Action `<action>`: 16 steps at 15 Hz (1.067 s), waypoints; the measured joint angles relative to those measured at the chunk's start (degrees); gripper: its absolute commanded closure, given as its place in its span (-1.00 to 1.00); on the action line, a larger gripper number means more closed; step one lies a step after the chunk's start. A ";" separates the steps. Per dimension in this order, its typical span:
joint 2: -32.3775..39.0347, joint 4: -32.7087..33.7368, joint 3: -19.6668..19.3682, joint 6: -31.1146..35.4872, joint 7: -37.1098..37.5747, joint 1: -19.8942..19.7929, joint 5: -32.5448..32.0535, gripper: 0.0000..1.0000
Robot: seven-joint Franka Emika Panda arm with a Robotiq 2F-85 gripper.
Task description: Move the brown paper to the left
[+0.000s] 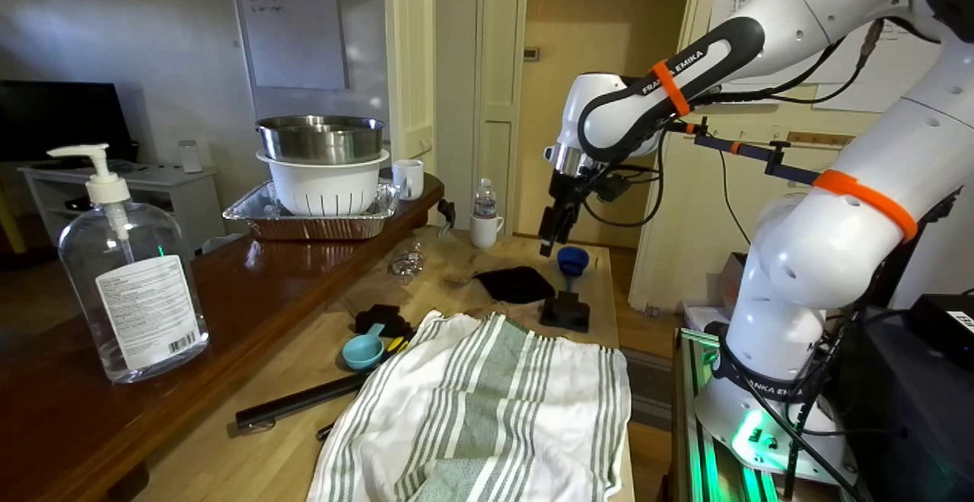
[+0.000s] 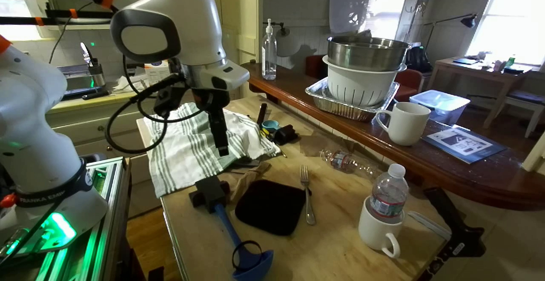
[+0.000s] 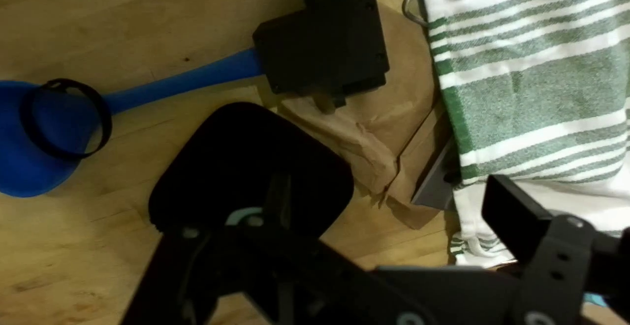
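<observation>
The brown paper (image 3: 376,140) lies crumpled on the table in the wrist view. A black block covers part of it, and it borders the black pad, a grey flat blade and the striped cloth. In an exterior view the brown paper (image 2: 248,178) shows between the block and the pad. In an exterior view my gripper (image 2: 222,150) hangs above the table near the cloth's edge. In the wrist view its fingers are wide apart with nothing between them, so the gripper (image 3: 391,192) is open. It also shows in an exterior view (image 1: 548,247).
The striped cloth (image 2: 191,149) lies beside the paper. The black pad (image 2: 272,206), fork (image 2: 307,196), blue ladle (image 2: 240,240) and black block (image 2: 209,192) are close by. Another brown sheet (image 2: 313,144) lies by a clear bottle (image 2: 345,162). A mug (image 2: 374,230) holds a bottle.
</observation>
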 measured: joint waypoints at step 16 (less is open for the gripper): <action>12.50 0.49 0.53 11.86 -8.32 5.42 4.36 -0.92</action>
